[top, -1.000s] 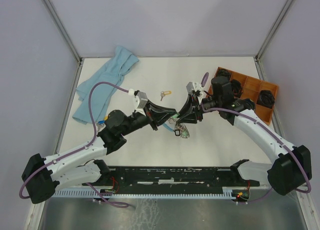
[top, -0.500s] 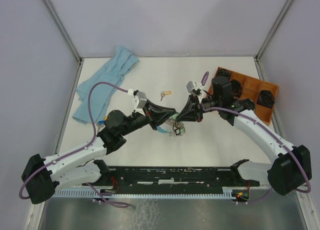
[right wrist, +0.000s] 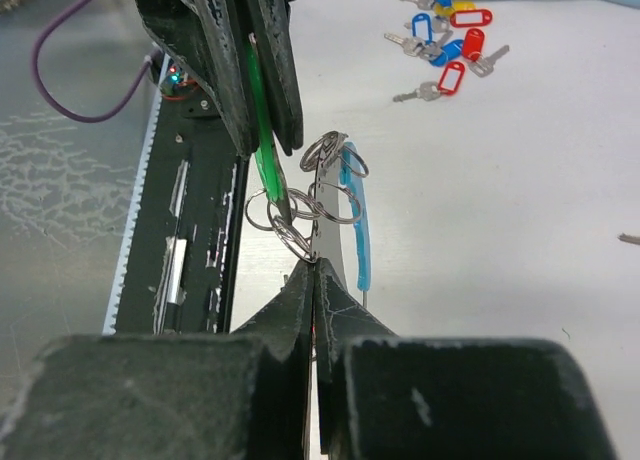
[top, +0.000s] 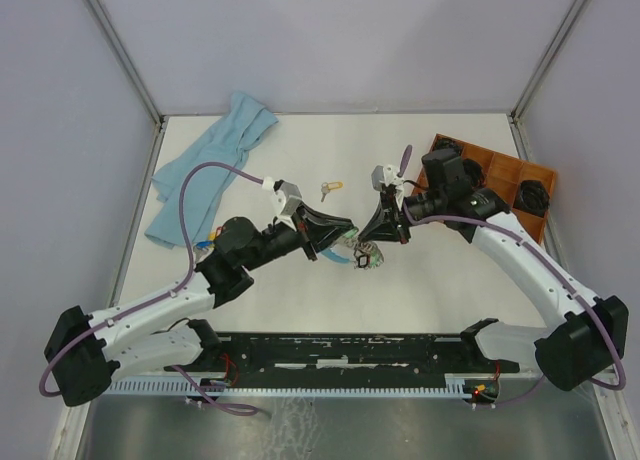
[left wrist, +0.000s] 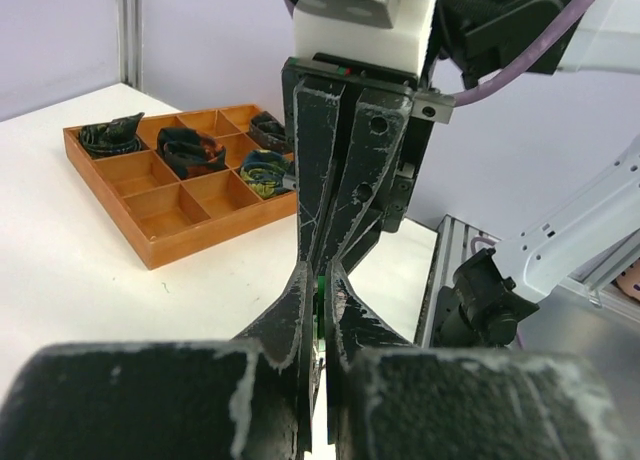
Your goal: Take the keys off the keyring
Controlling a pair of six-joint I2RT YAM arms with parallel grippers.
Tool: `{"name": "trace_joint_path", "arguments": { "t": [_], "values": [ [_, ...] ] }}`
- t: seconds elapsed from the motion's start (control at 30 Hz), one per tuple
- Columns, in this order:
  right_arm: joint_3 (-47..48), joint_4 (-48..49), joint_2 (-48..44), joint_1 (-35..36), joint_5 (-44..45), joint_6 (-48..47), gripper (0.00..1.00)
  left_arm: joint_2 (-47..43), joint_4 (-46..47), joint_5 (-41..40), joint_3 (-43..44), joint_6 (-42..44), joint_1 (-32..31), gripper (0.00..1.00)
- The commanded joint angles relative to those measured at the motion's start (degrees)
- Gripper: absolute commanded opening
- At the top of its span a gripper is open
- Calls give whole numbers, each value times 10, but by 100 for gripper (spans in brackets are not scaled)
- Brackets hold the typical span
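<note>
Both arms are built of smooth white links, the left arm (top: 150, 310) and the right arm (top: 520, 265) alike, joined by chunky black joint housings (top: 75, 355). A purple cable (top: 190, 195) runs loose along each arm. A small grey-and-white block (top: 285, 193) sits at each wrist. The left tool (right wrist: 270, 140) and the right tool (right wrist: 313, 270) have long, tapering black fingers (left wrist: 340, 150), matte, their edges scuffed pale and chipped. Round screw holes (left wrist: 378, 123) mark the finger plates below a white mounting block (left wrist: 365, 30). The bases sit on a black rail (top: 340, 350).
</note>
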Motion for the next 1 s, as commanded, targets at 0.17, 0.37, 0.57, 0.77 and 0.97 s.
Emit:
{"name": "trace_joint_path", "arguments": {
  "t": [0.17, 0.37, 0.57, 0.77, 0.97],
  "values": [
    [80, -128, -17, 15, 97, -115, 2, 37, 3, 10, 44, 27, -1, 3],
    [89, -155, -20, 45, 156, -148, 2, 56, 3, 7, 53, 28, 0, 3],
    [88, -150, -26, 59, 177, -145, 2, 73, 10, -5, 61, 20, 0, 3],
    [85, -142, -27, 59, 180, -135, 2, 86, 23, 4, 62, 9, 0, 3],
    [73, -125, -30, 48, 152, -119, 13, 64, 29, 1, 48, 17, -1, 3]
  ]
}}
